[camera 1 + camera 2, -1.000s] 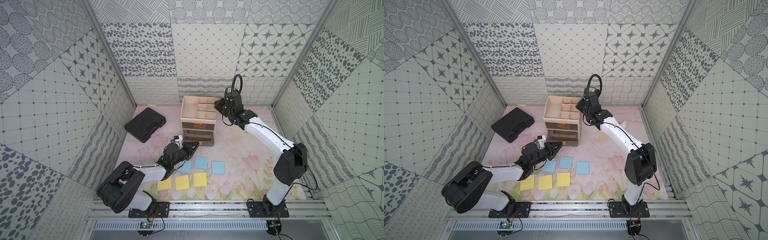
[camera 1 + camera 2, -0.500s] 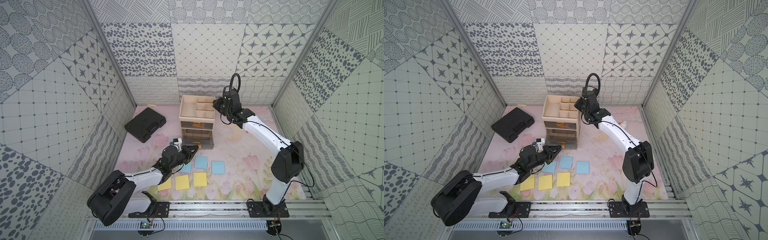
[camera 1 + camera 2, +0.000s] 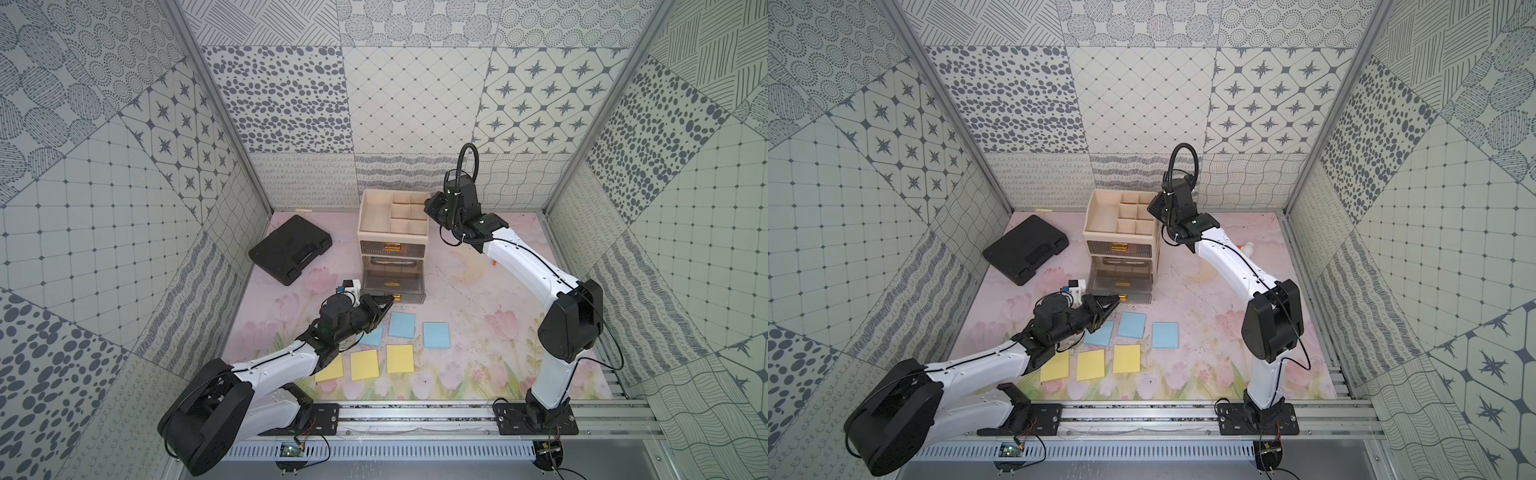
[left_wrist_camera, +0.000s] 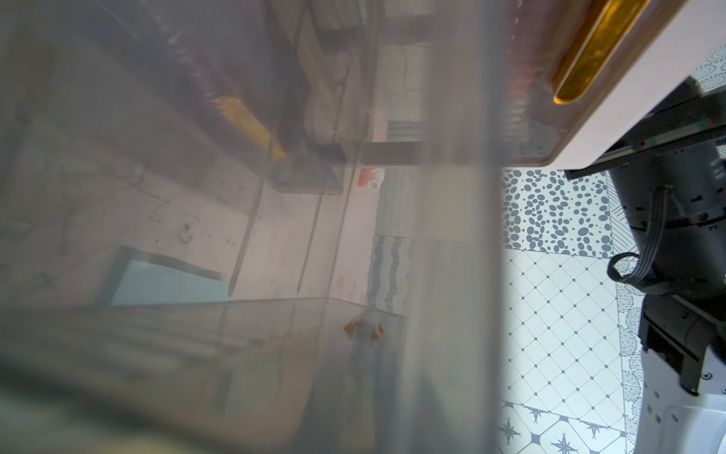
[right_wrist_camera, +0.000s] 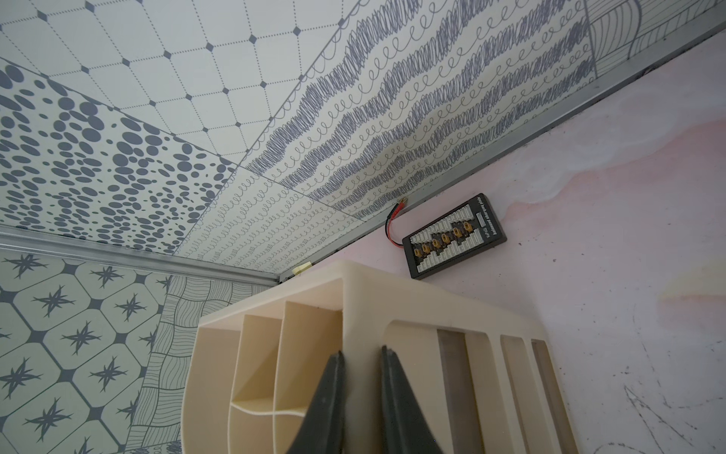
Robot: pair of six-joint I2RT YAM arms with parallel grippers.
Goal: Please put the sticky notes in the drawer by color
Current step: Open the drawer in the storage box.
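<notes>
on the flowered bench [image 3: 478, 332] the cream cabinet [image 3: 393, 237] stands at the back, its bottom drawer pulled out. the right tool [image 5: 360, 351] is clamped narrow on the cabinet's side wall. the left tool [image 3: 388, 298] pinches the bottom drawer [image 3: 413, 297] by its gold handle [image 3: 397, 297]. three blue notes [image 3: 402, 325] and three yellow notes [image 3: 364, 364] lie just in front.

Both top views look down from high up and share the whole table [image 3: 478, 291] and drawer cabinet [image 3: 1100, 216]. The left wrist view sits right against a grey drawer [image 4: 235, 196]. The right wrist view looks across the cabinet's top tray [image 5: 353, 298] to the back wall [image 5: 353, 98]
</notes>
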